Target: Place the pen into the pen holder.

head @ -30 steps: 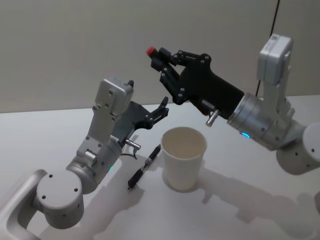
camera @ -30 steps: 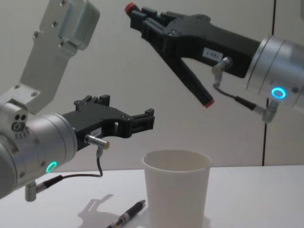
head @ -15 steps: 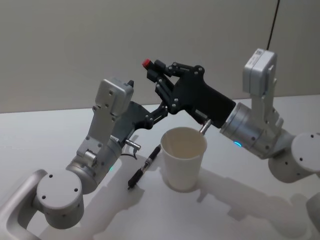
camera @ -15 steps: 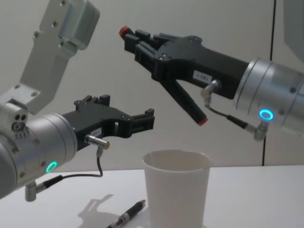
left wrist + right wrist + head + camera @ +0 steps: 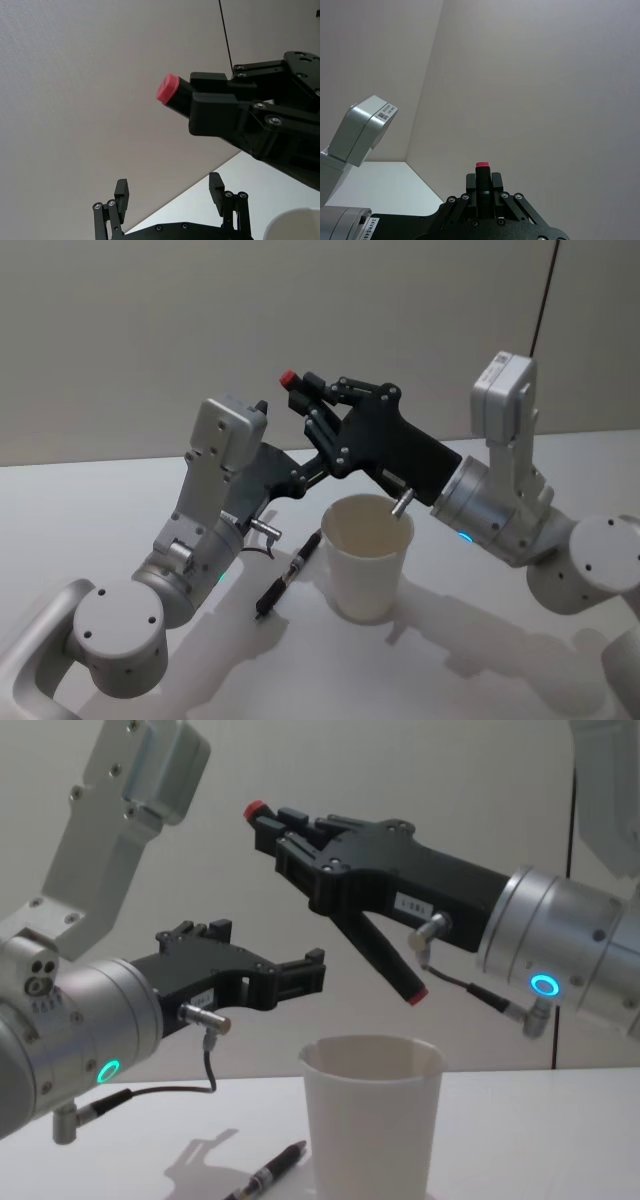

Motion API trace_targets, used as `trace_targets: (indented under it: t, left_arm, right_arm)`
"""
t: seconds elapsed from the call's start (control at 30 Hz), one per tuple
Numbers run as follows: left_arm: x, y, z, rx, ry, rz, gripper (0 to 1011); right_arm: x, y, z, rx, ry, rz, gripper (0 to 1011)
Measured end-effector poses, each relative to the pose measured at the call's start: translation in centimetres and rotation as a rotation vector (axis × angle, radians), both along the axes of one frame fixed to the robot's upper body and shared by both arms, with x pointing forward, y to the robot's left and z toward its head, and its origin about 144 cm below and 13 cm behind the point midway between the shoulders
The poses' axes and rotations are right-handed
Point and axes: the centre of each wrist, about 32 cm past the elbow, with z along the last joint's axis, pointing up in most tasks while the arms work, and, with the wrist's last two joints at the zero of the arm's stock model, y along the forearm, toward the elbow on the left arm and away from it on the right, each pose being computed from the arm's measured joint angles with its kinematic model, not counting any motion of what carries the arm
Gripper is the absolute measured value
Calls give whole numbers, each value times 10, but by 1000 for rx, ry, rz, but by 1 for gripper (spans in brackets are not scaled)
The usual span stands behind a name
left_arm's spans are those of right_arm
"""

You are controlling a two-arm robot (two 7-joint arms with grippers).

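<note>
1. The right gripper (image 5: 312, 390) hung in the air above and behind the pen holder (image 5: 368, 565), reaching in from the robot's right.
2. Its jaws were clamped together on a black pen (image 5: 385, 955) with red at both ends, gripping it close to the upper red end.
3. The pen was tilted. In the chest view its upper end pointed up and toward the robot's left, while its lower red tip hung just above the holder's rolled rim, not inside the cup.
4. The pen holder, a plain white paper cup, stood upright on the white surface (image 5: 80, 510), between the two arms.
5. The left gripper (image 5: 168, 187) hovered above the surface on the cup's left side, below the right gripper. Its jaws stood well apart and held nothing.
6. A second pen (image 5: 290, 575), dark and slim, lay flat on the surface just beside the holder on the robot's left. It lay at a slant, with one end near the cup's wall; whether it touched the cup could not be told.
</note>
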Motion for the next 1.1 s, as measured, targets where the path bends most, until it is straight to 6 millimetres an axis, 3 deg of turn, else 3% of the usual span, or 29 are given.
trace_targets:
  t: [0.53,1.1]
  left_arm:
    - [0,0,0,0,0,0,1001]
    - [0,0,0,0,0,0,1001]
  right_arm:
    - [-3,4,-4,-5,21,11,199]
    - [-4,5,-5,-6,26,15,733]
